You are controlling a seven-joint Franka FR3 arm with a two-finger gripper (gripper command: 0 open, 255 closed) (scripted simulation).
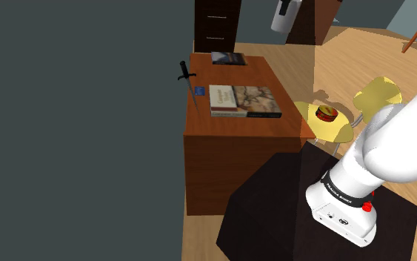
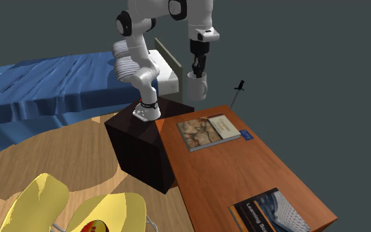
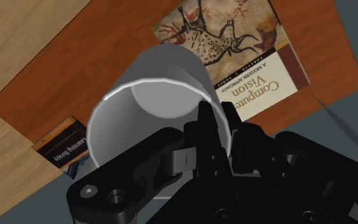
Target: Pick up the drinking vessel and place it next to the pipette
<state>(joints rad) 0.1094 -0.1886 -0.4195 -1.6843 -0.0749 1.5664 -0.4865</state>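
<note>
The cup (image 2: 198, 86), plain white and mouth up, hangs in the air under the hand (image 2: 195, 71), well clear of the surface (image 2: 243, 173). In the wrist view we see the hand (image 3: 217, 122) clenched on the cup (image 3: 151, 89), with the wall of its rim pinched between the two fingers. We judge the hold fit for carrying.

The coming move turns on where the pipette (image 2: 238, 92) lies from the cup. In the second exterior view it stands to the cup's right and lower, at the surface's edge against the grey wall. It is a thin rod with a dark top, steep and leaning a little, its tip down near a small blue card (image 2: 246, 136). In the shoulder view the pipette (image 1: 188, 83) stands at the left edge of the surface (image 1: 269, 70), just beside the big book (image 1: 244, 101). In the wrist view the pipette (image 3: 336, 121) shows as a thin grey line past that book's (image 3: 234, 44) corner, on the far side of it from the cup.

So the big book (image 2: 209, 130) lies between the cup and the pipette, and the bare wood beside the rod looks to us like a narrow strip. We judge that the cup must pass over the book toward the wall side. It should then come down gently on that strip, since a brush from the cup or the hand could tip the rod off the edge.

A second book (image 2: 269, 211) lies at the other end, well apart.
</note>
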